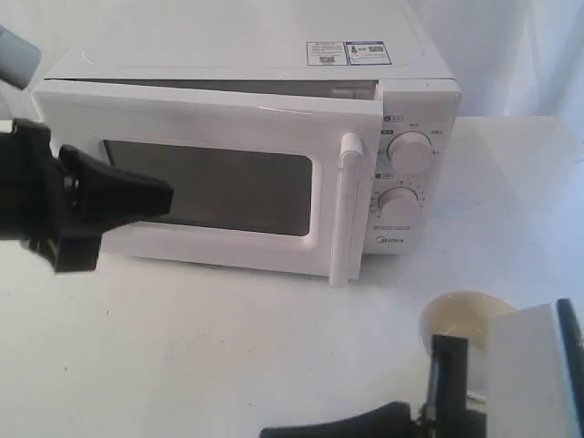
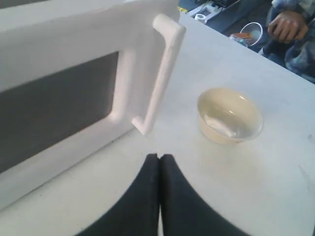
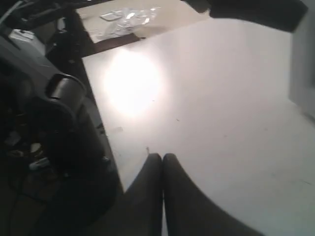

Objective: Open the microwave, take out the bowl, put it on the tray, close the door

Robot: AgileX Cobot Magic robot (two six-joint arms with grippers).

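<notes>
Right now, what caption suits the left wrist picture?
Closed gripper facing the handle of the microwave door, cream bowl on the table nearby.

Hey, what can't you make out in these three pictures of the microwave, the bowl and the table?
Microwave inside: exterior view, the barely open door and its dark window hide it.
Bowl: exterior view, right arm covers its lower part.
Labels by the knobs: exterior view, too small to read.
Table: right wrist view, glare washes out a patch.
</notes>
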